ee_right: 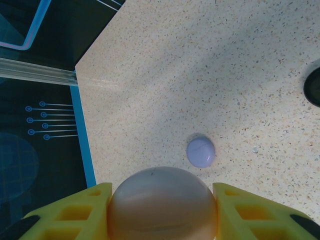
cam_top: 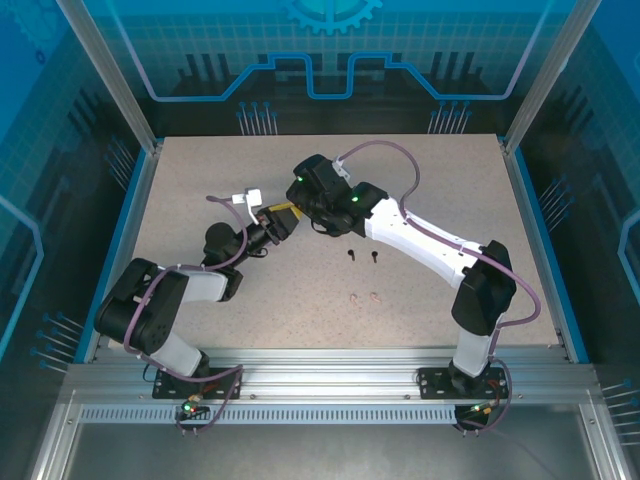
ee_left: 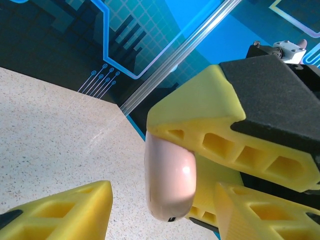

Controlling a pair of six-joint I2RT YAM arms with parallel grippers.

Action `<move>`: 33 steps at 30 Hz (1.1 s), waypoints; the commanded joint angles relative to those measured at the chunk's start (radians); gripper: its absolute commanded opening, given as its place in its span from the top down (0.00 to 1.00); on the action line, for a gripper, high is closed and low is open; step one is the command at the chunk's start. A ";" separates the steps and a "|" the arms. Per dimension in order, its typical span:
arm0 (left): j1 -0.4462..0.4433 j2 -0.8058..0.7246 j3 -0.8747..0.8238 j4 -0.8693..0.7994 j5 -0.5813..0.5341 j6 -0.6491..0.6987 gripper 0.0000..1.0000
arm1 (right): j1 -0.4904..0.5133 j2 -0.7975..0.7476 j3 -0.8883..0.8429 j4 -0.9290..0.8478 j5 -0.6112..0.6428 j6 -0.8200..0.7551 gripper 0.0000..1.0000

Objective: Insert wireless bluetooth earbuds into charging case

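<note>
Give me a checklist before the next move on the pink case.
1. Hold of right gripper on pink case: ok, a finger on each side.
2. Is left gripper open: ok, a gap shows beside the case.
3. Lid of pink case open: cannot tell.
4. The pink earbuds free on the table: ok.
5. The black earbuds apart from them: ok.

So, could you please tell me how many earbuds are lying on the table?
4: two black earbuds side by side centrally, two pale pink earbuds closer to the robot. More may be hidden.
</note>
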 commanded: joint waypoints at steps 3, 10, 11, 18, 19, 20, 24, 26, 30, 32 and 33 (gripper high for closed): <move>-0.015 0.013 0.042 0.040 0.003 0.003 0.52 | 0.018 -0.018 -0.020 0.030 0.018 0.021 0.64; -0.021 0.015 0.050 0.040 -0.005 0.007 0.66 | 0.017 -0.044 -0.064 0.055 0.016 0.030 0.64; -0.020 0.013 0.051 0.040 -0.005 0.006 0.66 | 0.017 -0.048 -0.067 0.056 0.017 0.030 0.64; -0.029 0.008 0.055 0.040 -0.007 0.006 0.81 | 0.019 -0.062 -0.080 0.075 0.013 0.031 0.63; -0.030 0.006 0.056 0.040 -0.007 0.005 0.84 | 0.020 -0.066 -0.080 0.078 0.011 0.030 0.63; -0.032 0.006 0.056 0.041 -0.007 0.003 0.86 | 0.019 -0.068 -0.081 0.080 0.010 0.031 0.61; -0.040 0.003 0.062 0.040 -0.006 -0.003 0.95 | 0.018 -0.086 -0.083 0.104 0.018 0.022 0.37; -0.043 0.000 0.062 0.040 -0.008 -0.010 0.98 | 0.011 -0.108 -0.092 0.130 0.035 0.007 0.27; -0.043 -0.024 0.048 0.039 0.012 -0.017 1.00 | -0.019 -0.184 -0.132 0.147 0.045 -0.058 0.22; -0.042 -0.041 0.040 0.038 0.020 -0.020 1.00 | -0.034 -0.236 -0.171 0.157 0.041 -0.113 0.22; -0.041 -0.049 0.037 0.037 0.029 -0.022 1.00 | -0.041 -0.266 -0.205 0.173 0.034 -0.152 0.22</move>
